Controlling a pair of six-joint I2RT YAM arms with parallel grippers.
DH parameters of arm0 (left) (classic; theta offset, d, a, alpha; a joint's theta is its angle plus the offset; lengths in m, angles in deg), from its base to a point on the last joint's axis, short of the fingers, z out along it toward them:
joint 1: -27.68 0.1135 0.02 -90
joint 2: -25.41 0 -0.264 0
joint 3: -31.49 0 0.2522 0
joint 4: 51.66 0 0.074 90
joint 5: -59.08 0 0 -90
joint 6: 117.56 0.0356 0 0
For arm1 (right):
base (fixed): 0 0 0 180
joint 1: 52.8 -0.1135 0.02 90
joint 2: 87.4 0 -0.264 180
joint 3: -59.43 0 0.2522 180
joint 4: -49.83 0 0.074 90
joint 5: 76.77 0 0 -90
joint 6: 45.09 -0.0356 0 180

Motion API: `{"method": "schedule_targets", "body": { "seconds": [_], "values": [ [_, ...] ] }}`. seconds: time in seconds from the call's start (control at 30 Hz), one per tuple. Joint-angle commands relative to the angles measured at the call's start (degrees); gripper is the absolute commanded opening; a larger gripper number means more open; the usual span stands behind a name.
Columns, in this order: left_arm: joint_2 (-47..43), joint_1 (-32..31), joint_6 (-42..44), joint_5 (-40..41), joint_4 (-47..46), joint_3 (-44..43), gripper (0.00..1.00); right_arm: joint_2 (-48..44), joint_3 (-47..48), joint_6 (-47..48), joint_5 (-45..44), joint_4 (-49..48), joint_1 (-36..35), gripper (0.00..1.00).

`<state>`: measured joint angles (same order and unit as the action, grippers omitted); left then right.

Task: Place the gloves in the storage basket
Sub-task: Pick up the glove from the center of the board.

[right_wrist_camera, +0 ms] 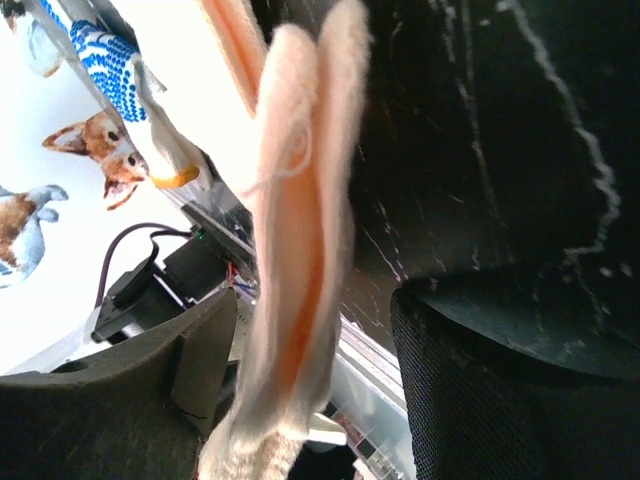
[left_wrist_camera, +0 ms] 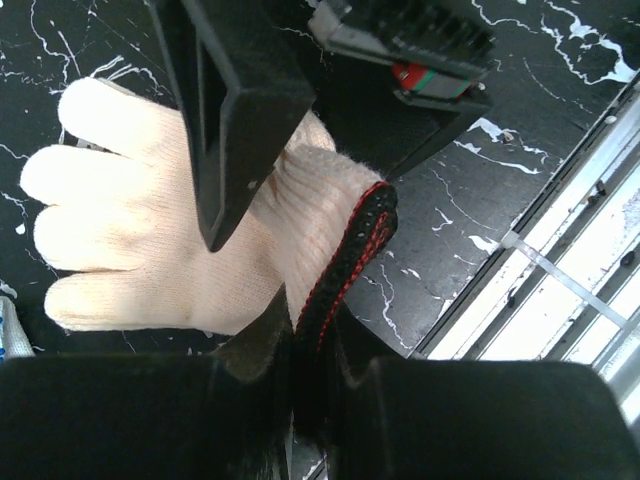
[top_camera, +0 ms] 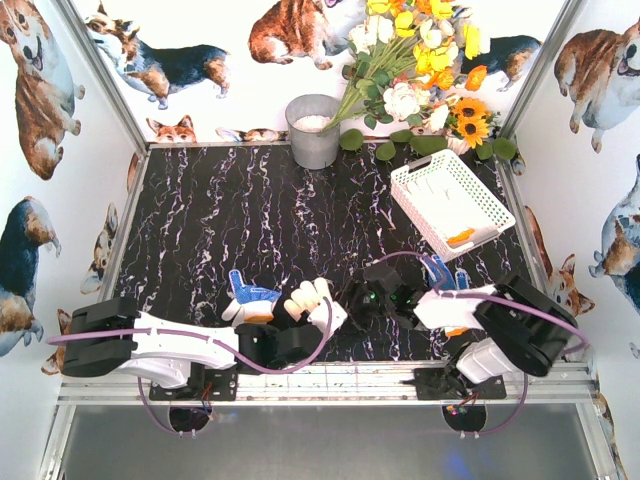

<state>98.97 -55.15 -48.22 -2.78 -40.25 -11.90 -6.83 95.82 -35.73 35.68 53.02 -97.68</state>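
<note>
Two blue-dotted gloves [top_camera: 250,293], one white basket [top_camera: 420,220], one grey bucket [top_camera: 313,135].

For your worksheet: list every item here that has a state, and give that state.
Left gripper: shut on white knit glove cuff.
Right gripper: open around cream glove.
Storage basket: upright, white gloves inside.
Blue-dotted glove by left arm: lying on table.

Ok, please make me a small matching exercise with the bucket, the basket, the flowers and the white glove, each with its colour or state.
Things:
1 bucket
2 basket
3 flowers
4 white glove

Colour or state:
A cuff pinched in the left hand
B grey
C yellow, orange and white
D white, with slotted sides

Pairs: 1-B, 2-D, 3-C, 4-A
</note>
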Motion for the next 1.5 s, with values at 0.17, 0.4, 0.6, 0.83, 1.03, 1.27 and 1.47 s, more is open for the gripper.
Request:
{"method": "schedule_targets", "body": {
  "seconds": [0.17,0.4,0.6,0.83,1.03,1.27,1.47],
  "values": [
    [-2.48,-0.33,1.85,-4.12,0.01,0.58,0.00,8.28,1.51,-0.31,6.69,-14.25,-0.35,0.58],
    [-3.27,-0.34,1.68,-4.93,1.07,0.71,0.00,9.74,2.72,0.43,8.92,-15.63,-0.56,0.43],
    [-3.60,-0.32,1.29,-5.77,1.39,0.53,0.00,10.65,2.84,1.85,10.06,-18.36,-0.56,0.10],
    [-6.82,-0.22,-0.67,-3.72,3.90,0.15,0.60,11.10,2.66,5.30,9.27,-20.74,-0.42,0.00],
    [-11.81,2.28,-1.19,-5.01,10.44,-2.81,1.00,7.34,3.61,12.85,6.74,-11.76,1.94,0.00],
    [-20.16,14.78,-0.35,-10.33,17.52,-5.77,1.00,-0.84,12.52,32.01,0.01,14.06,5.46,0.00],
    [-22.48,32.04,2.36,-15.04,26.11,-11.28,1.00,-2.68,17.61,44.22,-3.37,24.86,8.52,0.00]
  ]
}}
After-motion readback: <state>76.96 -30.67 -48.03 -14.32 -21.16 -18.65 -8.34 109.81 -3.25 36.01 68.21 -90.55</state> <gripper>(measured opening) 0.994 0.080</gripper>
